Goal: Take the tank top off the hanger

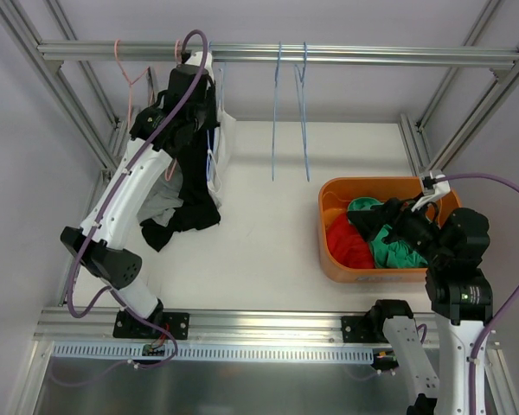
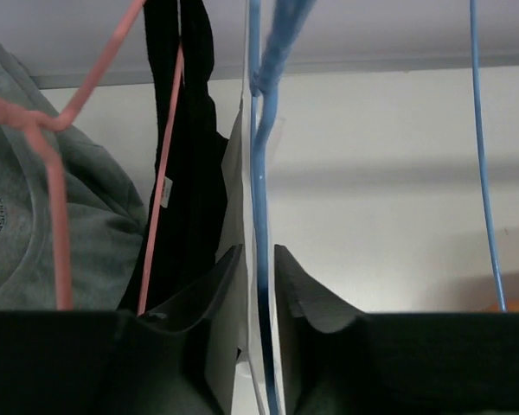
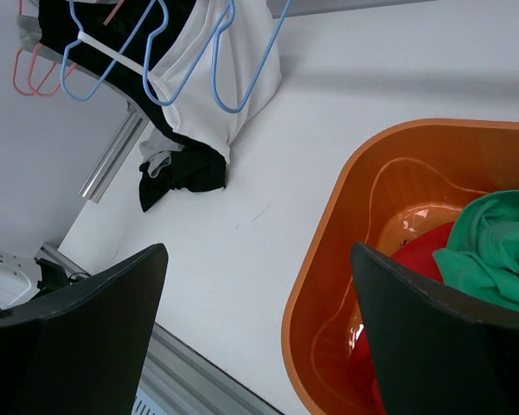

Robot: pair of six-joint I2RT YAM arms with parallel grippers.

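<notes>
The white tank top (image 1: 227, 143) hangs on a blue hanger (image 1: 213, 160) from the top rail at the left. In the left wrist view its thin edge (image 2: 239, 199) runs down beside the blue hanger wire (image 2: 261, 199). My left gripper (image 1: 209, 121) is raised to it, and its jaws (image 2: 258, 277) stand narrow, closing on the white cloth with the wire between them. My right gripper (image 1: 385, 216) hovers wide open (image 3: 258, 259) over the orange bin's near-left rim, with nothing in it. In the right wrist view the tank top (image 3: 233, 78) shows far off.
A black garment (image 1: 195, 199) on a pink hanger (image 2: 160, 190) and a grey one (image 1: 160, 203) hang just left of the tank top. Two bare blue hangers (image 1: 277, 112) hang mid-rail. The orange bin (image 1: 329, 259) holds green (image 1: 398, 251) and red (image 1: 346, 242) clothes.
</notes>
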